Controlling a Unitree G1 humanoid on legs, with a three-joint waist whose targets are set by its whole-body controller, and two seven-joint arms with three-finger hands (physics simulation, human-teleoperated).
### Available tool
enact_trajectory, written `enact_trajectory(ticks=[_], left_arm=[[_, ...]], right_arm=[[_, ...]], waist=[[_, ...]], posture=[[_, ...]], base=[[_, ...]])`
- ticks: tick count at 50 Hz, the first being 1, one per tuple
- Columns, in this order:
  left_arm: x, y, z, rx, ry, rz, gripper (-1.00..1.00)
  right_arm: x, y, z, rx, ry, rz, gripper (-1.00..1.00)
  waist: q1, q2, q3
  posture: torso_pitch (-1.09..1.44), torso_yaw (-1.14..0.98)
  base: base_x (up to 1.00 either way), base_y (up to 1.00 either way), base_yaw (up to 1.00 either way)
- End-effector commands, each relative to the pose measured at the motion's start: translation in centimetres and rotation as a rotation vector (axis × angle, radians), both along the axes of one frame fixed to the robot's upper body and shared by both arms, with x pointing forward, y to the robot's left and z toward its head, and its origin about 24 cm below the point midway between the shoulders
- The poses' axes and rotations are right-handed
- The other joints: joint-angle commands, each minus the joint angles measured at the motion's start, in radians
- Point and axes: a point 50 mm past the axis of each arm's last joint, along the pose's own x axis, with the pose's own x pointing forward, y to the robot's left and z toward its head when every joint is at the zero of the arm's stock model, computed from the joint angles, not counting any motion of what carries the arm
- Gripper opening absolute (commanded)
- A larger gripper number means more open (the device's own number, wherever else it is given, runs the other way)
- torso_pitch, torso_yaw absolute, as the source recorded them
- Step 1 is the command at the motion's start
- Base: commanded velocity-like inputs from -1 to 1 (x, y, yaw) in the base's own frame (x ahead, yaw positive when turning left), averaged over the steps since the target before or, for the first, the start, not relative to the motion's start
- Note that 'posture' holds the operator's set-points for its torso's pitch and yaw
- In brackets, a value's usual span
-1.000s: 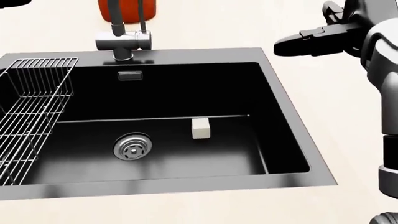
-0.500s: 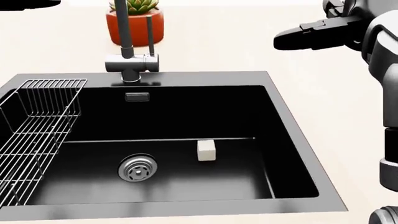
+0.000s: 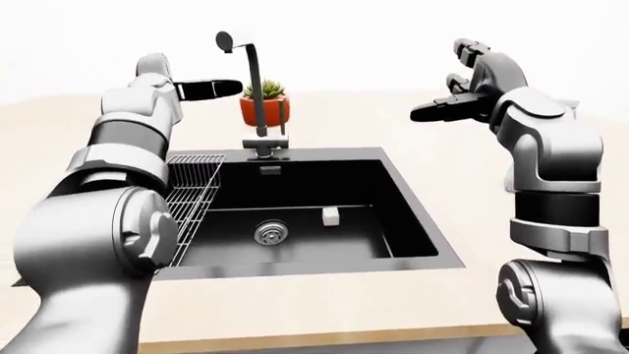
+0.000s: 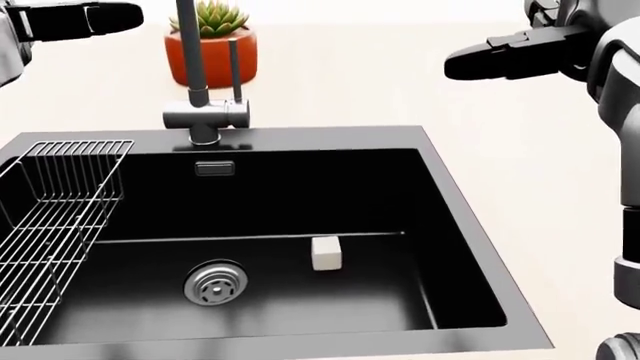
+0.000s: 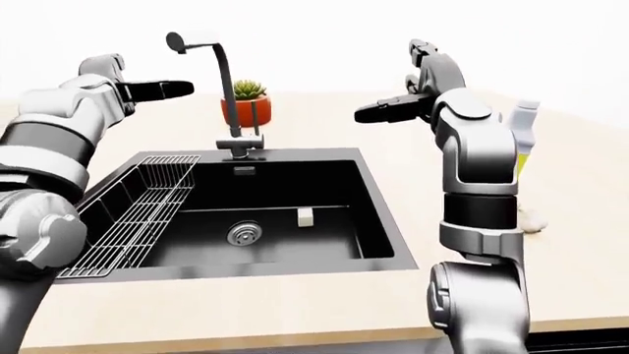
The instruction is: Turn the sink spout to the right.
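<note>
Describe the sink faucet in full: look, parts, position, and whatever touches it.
The faucet is dull grey metal: a tall thin upright pipe bending at the top into a short spout whose round end points to the view's left. A thin lever stands beside the pipe on a stubby base behind the black sink, near the potted plant. Neither hand touches it.

text: none legible | checked: sink (image 4: 450, 225), faucet (image 3: 257, 110), plant pot (image 4: 210, 56), bottle (image 5: 522, 129) just beside the right hand's forearm | labels, brands, numbers, signs: 0 readable
</note>
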Motion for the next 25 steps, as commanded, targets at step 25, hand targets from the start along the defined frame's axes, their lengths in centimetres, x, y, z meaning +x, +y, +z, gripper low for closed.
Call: enact_trajectory(ticks=[25], left_arm=[[0.1,-2.6,5.4,0.067,-0.155,-0.050,1.00]], right_arm=[[-0.3,0.2,1.3,-0.009,-0.084,0.009,1.00]], waist=[[0.004,-0.004,-0.013]], posture=[[-0.36,0.00]], base=[[0.00,0.00,0.00]])
